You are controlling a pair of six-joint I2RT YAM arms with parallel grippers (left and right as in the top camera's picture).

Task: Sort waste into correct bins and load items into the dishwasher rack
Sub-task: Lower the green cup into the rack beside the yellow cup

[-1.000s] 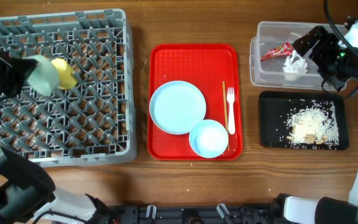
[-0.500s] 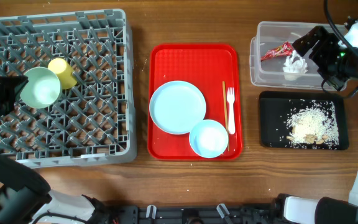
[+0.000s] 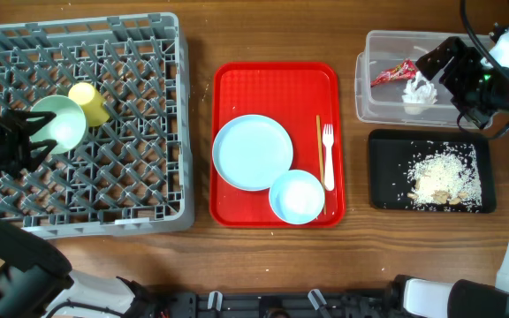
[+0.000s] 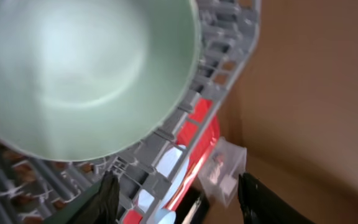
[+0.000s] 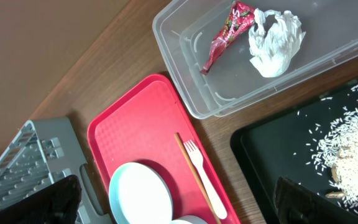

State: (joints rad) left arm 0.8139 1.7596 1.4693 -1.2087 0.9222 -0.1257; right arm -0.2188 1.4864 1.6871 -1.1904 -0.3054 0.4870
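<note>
A wooden surface (image 3: 200, 265) seen from above. A grey dishwasher rack (image 3: 180, 132) fills the top left corner. Inside it, near the left edge, a pale green bowl (image 3: 58, 125) rests on the pegs with its mouth up, right beside a yellow cup (image 3: 88, 102). The left gripper (image 3: 25, 140) sits at the bowl's left rim; in the wrist view its fingers (image 4: 107, 196) are spread wide and hold nothing.

In the middle of the surface, a red tray (image 3: 272, 88) carries a large pale plate (image 3: 253, 152), a smaller blue bowl (image 3: 297, 196) and a white fork (image 3: 328, 157).

At the top right corner, a clear tub (image 3: 362, 88) holds a red wrapper (image 3: 394, 72) and a white tissue (image 3: 420, 91). The right gripper (image 3: 453, 75) hovers over it, fingers apart and empty. Below, a black tray (image 3: 387, 150) holds rice crumbs (image 3: 444, 177).

The plate looks stiff, smooth and probably slippery. It lies flat, so only its rim offers a hold. The blue bowl is best pinched across its wall. The fork looks light and thin, and is awkward to lift off the tray.
</note>
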